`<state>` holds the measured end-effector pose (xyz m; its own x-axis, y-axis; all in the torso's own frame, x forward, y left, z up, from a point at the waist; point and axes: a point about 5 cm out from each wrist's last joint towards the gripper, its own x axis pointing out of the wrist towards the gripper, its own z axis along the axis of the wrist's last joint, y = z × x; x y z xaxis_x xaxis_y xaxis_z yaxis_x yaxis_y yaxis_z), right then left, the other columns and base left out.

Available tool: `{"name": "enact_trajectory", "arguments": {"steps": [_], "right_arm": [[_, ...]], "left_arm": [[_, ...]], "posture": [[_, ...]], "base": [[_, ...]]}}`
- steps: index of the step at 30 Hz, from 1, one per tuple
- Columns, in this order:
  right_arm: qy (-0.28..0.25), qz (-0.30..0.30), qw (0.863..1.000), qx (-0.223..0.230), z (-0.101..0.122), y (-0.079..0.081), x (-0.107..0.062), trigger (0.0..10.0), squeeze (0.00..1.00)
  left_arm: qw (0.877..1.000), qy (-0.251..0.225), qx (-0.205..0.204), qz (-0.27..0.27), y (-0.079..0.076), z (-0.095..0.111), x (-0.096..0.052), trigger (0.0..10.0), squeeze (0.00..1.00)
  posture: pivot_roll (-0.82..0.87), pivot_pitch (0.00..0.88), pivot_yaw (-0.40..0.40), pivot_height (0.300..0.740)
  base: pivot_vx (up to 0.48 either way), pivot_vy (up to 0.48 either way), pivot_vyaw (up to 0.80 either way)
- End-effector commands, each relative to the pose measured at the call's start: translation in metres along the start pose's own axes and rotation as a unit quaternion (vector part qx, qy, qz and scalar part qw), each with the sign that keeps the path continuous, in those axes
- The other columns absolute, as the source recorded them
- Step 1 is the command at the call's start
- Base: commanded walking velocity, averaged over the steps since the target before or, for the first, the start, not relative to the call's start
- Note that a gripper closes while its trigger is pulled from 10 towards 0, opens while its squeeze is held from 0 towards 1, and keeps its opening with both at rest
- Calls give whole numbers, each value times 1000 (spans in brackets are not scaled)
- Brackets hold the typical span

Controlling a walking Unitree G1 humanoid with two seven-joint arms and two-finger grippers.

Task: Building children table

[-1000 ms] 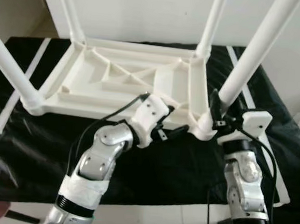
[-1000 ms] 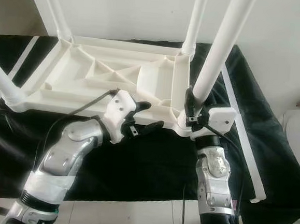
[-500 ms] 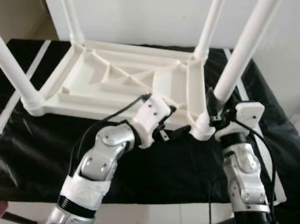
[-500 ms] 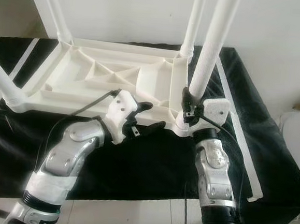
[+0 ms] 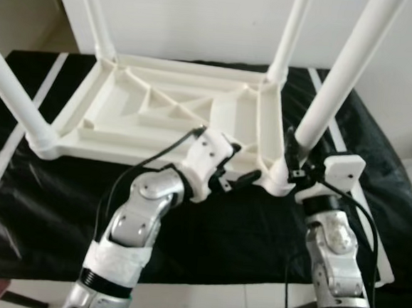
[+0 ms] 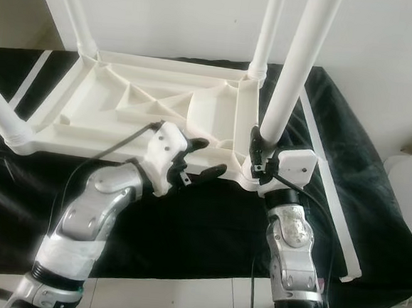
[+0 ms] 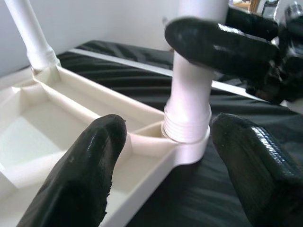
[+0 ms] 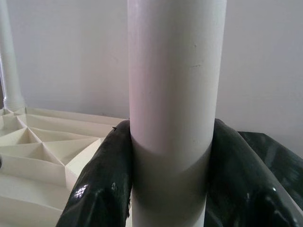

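Head views: the white plastic children's table top (image 5: 173, 116) lies upside down on a black sheet (image 5: 207, 232) spread over a table, its near-right corner toward the robot. Three legs already stand in the other corner sockets. The right hand (image 6: 257, 156) clamps the fourth leg (image 5: 340, 86) low, just above its socket (image 5: 279, 181), probably to turn it in. The left hand (image 5: 236, 174) hovers beside that corner with fingers spread, likely to steady the frame.

Left wrist view: its fingers (image 7: 90, 161) are wide apart on either side of the socket, touching nothing; thread ridges show at the leg's foot.

Right wrist view: both fingers (image 8: 106, 179) press against the leg (image 8: 173, 104), which looks upright.
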<state>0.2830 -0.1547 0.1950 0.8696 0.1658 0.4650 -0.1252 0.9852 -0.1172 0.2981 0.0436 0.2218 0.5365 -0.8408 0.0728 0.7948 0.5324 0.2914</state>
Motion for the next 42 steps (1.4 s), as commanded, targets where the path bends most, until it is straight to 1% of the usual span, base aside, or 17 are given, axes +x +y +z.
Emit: {"name": "enact_trajectory", "arguments": {"steps": [1, 3, 4, 6, 9, 14, 16, 24, 27, 29, 31, 32, 34, 36, 38, 40, 42], "right_arm": [[63, 14, 998, 1, -11, 4, -9, 10000, 0], [41, 18, 999, 13, 10, 5, -4, 10000, 0], [41, 18, 999, 13, 10, 5, -4, 10000, 0], [27, 23, 999, 28, 22, 7, -2, 10000, 0], [20, 32, 999, 35, 28, 9, 0, 10000, 0], [16, 43, 998, 36, 33, 7, 4, 10000, 0], [16, 38, 999, 35, 31, 3, 5, 10000, 0], [20, 28, 999, 37, 29, -3, 6, 10000, 0], [16, 29, 999, 25, 34, -11, 14, 10000, 0], [16, 29, 999, 25, 34, -11, 14, 10000, 0], [13, 26, 999, 17, 36, -17, 17, 10000, 0], [13, 26, 999, 17, 36, -17, 17, 10000, 0], [30, 26, 999, 19, 25, -22, 17, 10000, 0], [37, 28, 999, 21, 20, -23, 17, 10000, 0], [53, 42, 997, 27, 13, -19, 13, 10000, 0], [53, 42, 997, 27, 13, -19, 13, 10000, 0], [71, 65, 995, 25, 4, -14, 3, 10000, 0]], "left_arm": [[998, -8, -1, 54, 7, 2, 0, 10000, 0], [999, -11, -3, 51, 9, 2, -1, 10000, 0], [999, -11, -3, 51, 9, 2, -1, 10000, 0], [999, -12, -3, 51, 10, 2, -3, 10000, 0], [999, -13, -3, 50, 10, 3, -3, 10000, 0], [999, -10, 0, 48, 9, 3, -4, 10000, 0], [999, -8, 1, 45, 10, 3, -4, 10000, 0], [999, -10, 2, 43, 12, 5, -2, 10000, 0], [999, -14, 0, 38, 13, 5, 1, 10000, 0], [999, -14, 0, 38, 13, 5, 1, 10000, 0], [999, -16, -1, 39, 13, 6, 3, 10000, 0], [999, -16, -1, 39, 13, 6, 3, 10000, 0], [999, -15, 3, 40, 12, 5, 4, 10000, 0], [999, -12, 5, 40, 11, 4, 4, 10000, 0], [999, -17, 5, 39, 9, 6, 4, 10000, 0], [999, -17, 5, 39, 9, 6, 4, 10000, 0], [999, -16, 10, 38, 6, 5, 3, 10000, 0]], "posture": [[-163, 132, 8, 740], [-163, 126, 8, 740], [-163, 126, 8, 740], [-160, 126, 12, 740], [-155, 129, 13, 740], [-147, 126, 21, 740], [-147, 127, 33, 740], [-157, 128, 44, 740], [-174, 127, 46, 740], [-174, 127, 46, 740], [-181, 124, 46, 740], [-181, 124, 46, 740], [-182, 124, 50, 740], [-180, 127, 50, 740], [-178, 124, 52, 740], [-178, 124, 52, 740], [-160, 125, 54, 740]], "base": [[0, 0, 0], [0, 0, 0], [0, 0, 0], [0, 0, 0], [0, 0, 0], [0, 0, 0], [0, 0, 0], [0, 0, 0], [0, 0, 0], [0, 0, 0], [0, 0, 0], [0, 0, 0], [0, 0, 0], [0, 0, 0], [0, 0, 0], [0, 0, 0], [0, 0, 0]]}}
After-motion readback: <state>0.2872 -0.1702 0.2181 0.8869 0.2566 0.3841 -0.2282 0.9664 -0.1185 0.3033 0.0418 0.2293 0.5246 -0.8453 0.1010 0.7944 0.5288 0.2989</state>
